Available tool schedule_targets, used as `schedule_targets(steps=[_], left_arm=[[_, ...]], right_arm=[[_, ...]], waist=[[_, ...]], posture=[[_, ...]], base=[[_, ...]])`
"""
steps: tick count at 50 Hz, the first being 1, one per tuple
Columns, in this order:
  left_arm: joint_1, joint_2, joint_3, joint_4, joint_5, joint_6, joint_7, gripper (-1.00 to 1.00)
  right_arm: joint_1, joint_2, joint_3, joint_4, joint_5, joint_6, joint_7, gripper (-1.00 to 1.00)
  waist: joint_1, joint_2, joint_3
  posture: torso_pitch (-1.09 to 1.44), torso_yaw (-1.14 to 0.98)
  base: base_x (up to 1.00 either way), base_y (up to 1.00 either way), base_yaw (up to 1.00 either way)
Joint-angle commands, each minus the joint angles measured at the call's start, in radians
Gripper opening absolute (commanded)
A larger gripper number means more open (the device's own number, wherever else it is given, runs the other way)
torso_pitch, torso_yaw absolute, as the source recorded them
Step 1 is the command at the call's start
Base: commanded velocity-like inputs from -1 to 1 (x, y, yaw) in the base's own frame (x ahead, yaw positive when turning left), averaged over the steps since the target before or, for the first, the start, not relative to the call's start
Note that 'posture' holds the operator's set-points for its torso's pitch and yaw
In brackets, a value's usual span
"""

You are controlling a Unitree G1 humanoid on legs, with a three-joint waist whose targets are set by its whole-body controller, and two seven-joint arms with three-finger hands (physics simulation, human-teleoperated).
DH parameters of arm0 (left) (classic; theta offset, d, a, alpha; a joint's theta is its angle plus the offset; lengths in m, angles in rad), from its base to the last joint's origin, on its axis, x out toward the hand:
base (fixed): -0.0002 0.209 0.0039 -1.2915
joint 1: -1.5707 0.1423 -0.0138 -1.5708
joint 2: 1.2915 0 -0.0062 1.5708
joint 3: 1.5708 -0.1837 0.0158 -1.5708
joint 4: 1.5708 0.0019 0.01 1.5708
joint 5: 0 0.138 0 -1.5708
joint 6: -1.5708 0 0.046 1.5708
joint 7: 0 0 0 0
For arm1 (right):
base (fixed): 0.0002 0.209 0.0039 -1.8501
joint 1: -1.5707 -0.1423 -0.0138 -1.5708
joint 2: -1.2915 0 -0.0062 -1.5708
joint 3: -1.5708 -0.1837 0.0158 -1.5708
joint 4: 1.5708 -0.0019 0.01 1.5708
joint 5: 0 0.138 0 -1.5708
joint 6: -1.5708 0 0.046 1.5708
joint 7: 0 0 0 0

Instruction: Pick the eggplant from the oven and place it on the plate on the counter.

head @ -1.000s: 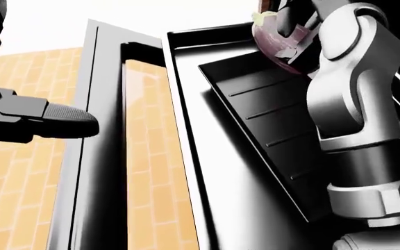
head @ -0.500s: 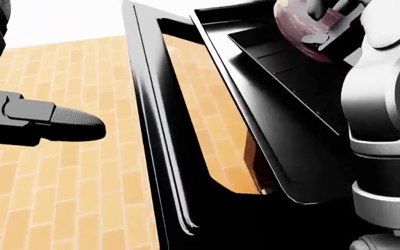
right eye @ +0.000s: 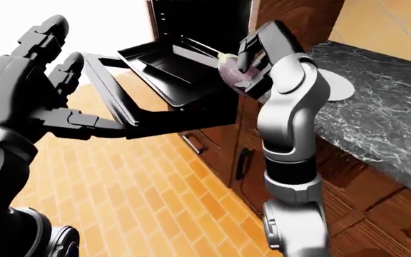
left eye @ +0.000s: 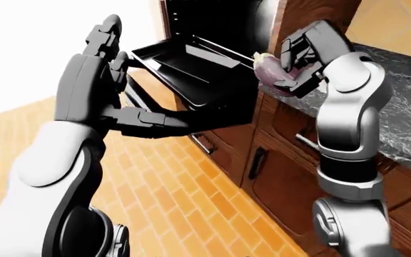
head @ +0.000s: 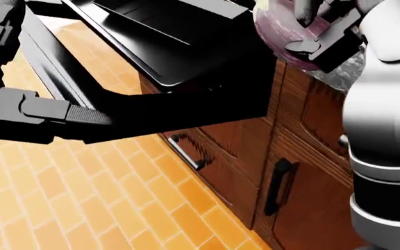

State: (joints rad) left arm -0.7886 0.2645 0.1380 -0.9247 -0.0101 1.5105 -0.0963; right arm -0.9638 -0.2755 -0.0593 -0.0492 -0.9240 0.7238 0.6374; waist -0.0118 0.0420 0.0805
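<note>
Purple eggplant [left eye: 273, 75], clenched in right hand [left eye: 302, 59] at upper right, is now clear of oven tray [right eye: 166, 75] as cam swings twd counter [right eye: 384, 118] w/ plate [right eye: 337, 85] — carry underway; left hand [left eye: 95, 80] is raised, open, empty.

Legible text, labels, brands, numbers, signs: none in any view. Checked surfaces, all blank: oven door [right eye: 112, 101], oven tray [left eye: 191, 67], cabinet fronts [head: 304, 172], marbled counter [right eye: 384, 107], plate [right eye: 337, 85], tiled floor [left eye: 184, 209], robot arm casings.
</note>
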Motion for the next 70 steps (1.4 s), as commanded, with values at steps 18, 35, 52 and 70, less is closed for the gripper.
schedule_targets(steps=[18,35,52,70], left_arm=[[-0.078,0.024,0.025,-0.019,0.008,0.013,-0.014,1.0],[-0.105,0.048,0.055,-0.021,0.001,0.039,-0.03,1.0],[-0.067,0.032,0.048,-0.02,-0.005,0.005,-0.017,1.0],[-0.097,0.043,0.054,-0.018,-0.009,0.028,-0.019,1.0]], right_arm=[[-0.071,0.007,-0.004,-0.094,0.036,0.009,-0.046,-1.0],[-0.066,0.021,0.019,-0.127,0.024,-0.023,-0.015,-1.0],[-0.077,0.009,-0.001,-0.102,0.047,-0.026,-0.044,-0.98],[-0.094,-0.013,0.0,-0.106,0.065,0.013,-0.051,-0.98]], waist=[[0.005,0.014,-0.037],[0.008,-0.044,-0.017],[-0.013,0.024,-0.035],[0.014,-0.074,-0.012]], posture=[[0.0,0.0],[0.0,0.0],[0.0,0.0],[0.0,0.0]], base=[[-0.02,0.0,-0.43],[0.13,0.01,-0.41],[0.61,0.14,0.0],[0.28,0.0,-0.07]])
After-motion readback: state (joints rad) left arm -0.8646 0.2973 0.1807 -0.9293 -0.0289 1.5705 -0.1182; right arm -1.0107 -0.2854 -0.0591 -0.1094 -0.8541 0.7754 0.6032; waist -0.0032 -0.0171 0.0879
